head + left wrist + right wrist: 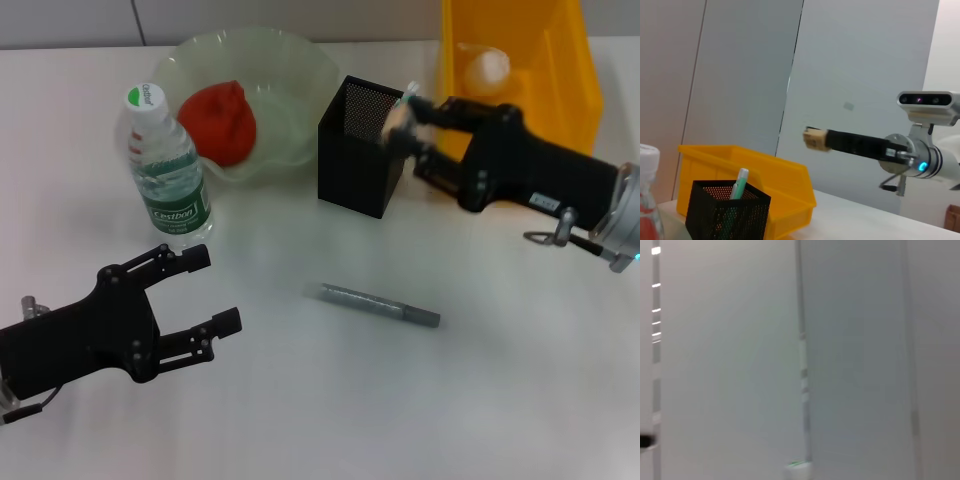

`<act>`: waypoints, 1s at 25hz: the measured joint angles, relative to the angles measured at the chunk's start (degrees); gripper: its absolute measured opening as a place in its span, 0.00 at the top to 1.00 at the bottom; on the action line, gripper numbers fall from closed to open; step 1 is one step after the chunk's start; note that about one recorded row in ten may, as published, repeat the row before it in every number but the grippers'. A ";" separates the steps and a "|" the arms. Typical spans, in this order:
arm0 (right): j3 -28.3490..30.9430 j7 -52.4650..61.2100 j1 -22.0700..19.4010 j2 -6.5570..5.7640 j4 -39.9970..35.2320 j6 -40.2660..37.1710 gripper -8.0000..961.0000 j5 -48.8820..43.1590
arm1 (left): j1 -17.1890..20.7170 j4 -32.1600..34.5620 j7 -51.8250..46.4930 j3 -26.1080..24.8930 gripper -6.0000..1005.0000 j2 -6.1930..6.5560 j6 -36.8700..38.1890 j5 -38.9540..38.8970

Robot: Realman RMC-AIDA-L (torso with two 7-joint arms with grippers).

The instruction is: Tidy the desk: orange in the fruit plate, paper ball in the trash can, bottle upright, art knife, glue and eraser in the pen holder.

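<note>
Left gripper (205, 290) spread wide near upright bottle (165, 170), right gripper (400, 125) pinching beige eraser (815, 138) above pen holder (362, 150)

The trash can (570, 70) is running off the head view's far edge. The bottle (647, 200) is being cut off in the left wrist view. The right wrist view is showing only blurred wall panels.

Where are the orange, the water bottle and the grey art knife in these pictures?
orange (220, 122), head view, middle of its lumpy skin.
water bottle (172, 190), head view, green label.
art knife (378, 305), head view, mid-length of its grey body.
</note>
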 joint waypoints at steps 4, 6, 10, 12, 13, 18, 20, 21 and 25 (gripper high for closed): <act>0.02 -1.45 -0.51 0.09 1.11 3.14 0.59 4.18 | 0.00 0.00 0.00 0.00 0.16 0.00 0.00 0.00; 0.03 -1.67 -0.16 0.10 1.63 5.12 0.59 5.49 | 0.00 0.00 0.00 0.00 0.16 -0.01 0.00 0.01; -0.26 -1.31 1.60 0.18 2.05 9.04 0.59 6.34 | 0.00 0.00 0.00 0.00 0.16 -0.07 -0.01 0.01; -0.49 -0.74 2.84 0.17 2.30 10.26 0.59 6.36 | 0.00 0.00 0.00 0.00 0.16 -0.08 -0.01 0.01; -0.52 -0.50 3.31 0.14 2.42 10.68 0.59 6.35 | 0.00 0.00 0.00 0.00 0.16 -0.09 -0.01 0.03; -0.64 0.74 5.62 0.04 2.94 13.53 0.59 6.04 | 0.00 0.00 0.00 0.00 0.16 -0.09 0.07 0.08; -0.73 0.90 6.38 0.08 3.15 14.60 0.59 6.02 | 0.00 0.00 0.00 0.00 0.16 -0.09 0.08 0.08; -0.81 0.95 6.79 0.09 3.42 15.17 0.59 6.02 | 0.00 0.00 0.00 0.00 0.16 -0.09 0.08 0.07; -1.90 1.26 8.15 0.06 4.30 17.01 0.59 5.99 | 0.00 0.00 0.00 0.01 0.16 -0.09 0.14 0.06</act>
